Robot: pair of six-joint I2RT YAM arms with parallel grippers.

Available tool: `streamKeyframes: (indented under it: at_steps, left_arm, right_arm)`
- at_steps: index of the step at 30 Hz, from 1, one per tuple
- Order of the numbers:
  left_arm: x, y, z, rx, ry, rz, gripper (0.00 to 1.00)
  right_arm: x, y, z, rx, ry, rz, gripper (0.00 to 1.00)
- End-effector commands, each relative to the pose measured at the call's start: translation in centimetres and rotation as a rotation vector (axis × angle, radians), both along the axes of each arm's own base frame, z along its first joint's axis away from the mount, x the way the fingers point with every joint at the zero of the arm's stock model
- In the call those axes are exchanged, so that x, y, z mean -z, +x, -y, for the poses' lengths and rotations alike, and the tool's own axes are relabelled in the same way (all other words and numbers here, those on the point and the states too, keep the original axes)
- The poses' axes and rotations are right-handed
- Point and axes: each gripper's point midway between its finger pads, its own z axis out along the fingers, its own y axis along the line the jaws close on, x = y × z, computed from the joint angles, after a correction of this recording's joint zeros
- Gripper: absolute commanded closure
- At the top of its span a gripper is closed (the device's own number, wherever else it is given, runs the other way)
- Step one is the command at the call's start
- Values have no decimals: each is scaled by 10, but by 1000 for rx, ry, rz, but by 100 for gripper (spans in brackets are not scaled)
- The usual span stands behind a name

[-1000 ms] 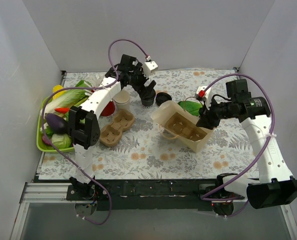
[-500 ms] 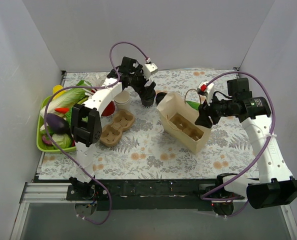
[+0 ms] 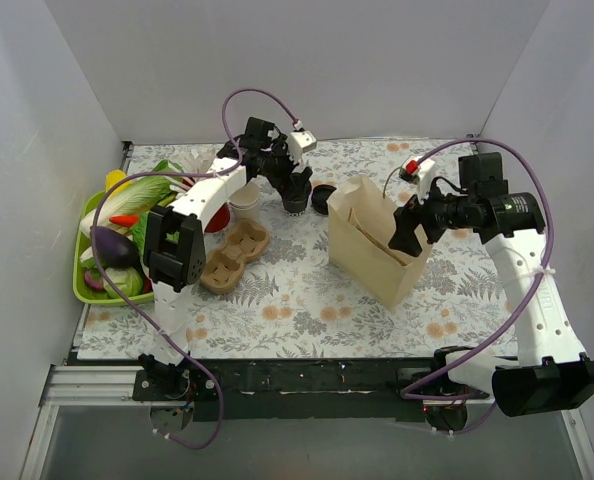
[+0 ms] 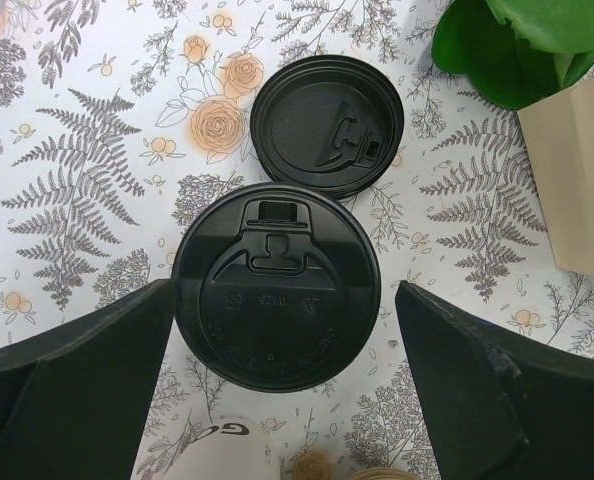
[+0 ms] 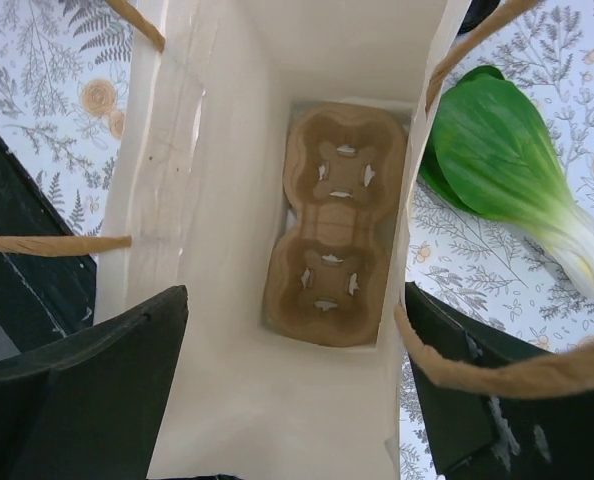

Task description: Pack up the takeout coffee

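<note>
- Far left: one green plastic tray (image 3: 80, 285), heaped with vegetables.
- Just right of the tray: one red cup (image 3: 215, 219), largely hidden behind the left arm.
- Beside it: a stack of two lidless cream paper cups (image 3: 244, 199), upright.
- In front of those cups: one brown moulded cardboard two-cup carrier (image 3: 234, 254), flat on the floral tablecloth (image 3: 297, 300).
- Left claw (image 3: 295, 187): spread wide, released, gripping nothing. Black fingers (image 4: 77, 380) on either side of the takeout coffee (image 4: 275, 300), a small black paper cup with a round black plastic lid.
- One takeout coffee only: upright on the cloth at the back, right of the lidless cups, outside the bag.
- Just beyond it: one loose black plastic lid (image 4: 327, 125), flat on the cloth.
- Right of centre: one tan paper bag (image 3: 372, 245) with twine handles, upright and open-mouthed. Inside, at the bottom: a second cardboard carrier (image 5: 335, 220). Two carriers in all.
- Beside the bag: one green leafy vegetable (image 5: 497, 150).
- Right claw (image 5: 295, 300): wide open above the bag's mouth, clasping nothing.
</note>
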Motion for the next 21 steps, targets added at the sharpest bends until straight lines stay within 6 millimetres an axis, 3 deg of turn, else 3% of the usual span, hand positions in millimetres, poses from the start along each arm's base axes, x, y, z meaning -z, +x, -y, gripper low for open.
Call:
streamKeyframes:
  at_steps: [1, 6, 11, 16, 21]
  left_arm:
    - [2, 2, 3, 16, -6, 11, 8]
    - [6, 3, 1, 8, 3, 8, 11]
    - [-1, -3, 5, 29, -14, -2, 21]
    - [-7, -10, 5, 43, -11, -18, 30]
    - [-11, -19, 6, 43, -6, -43, 37]
  right_arm:
    - [-45, 14, 0, 60, 46, 122, 5]
    - [-77, 19, 2, 81, 55, 196, 4]
    - [-123, 33, 5, 128, 77, 318, 2]
    - [-144, 42, 3, 151, 108, 359, 2]
    - [-143, 43, 0, 144, 132, 363, 2]
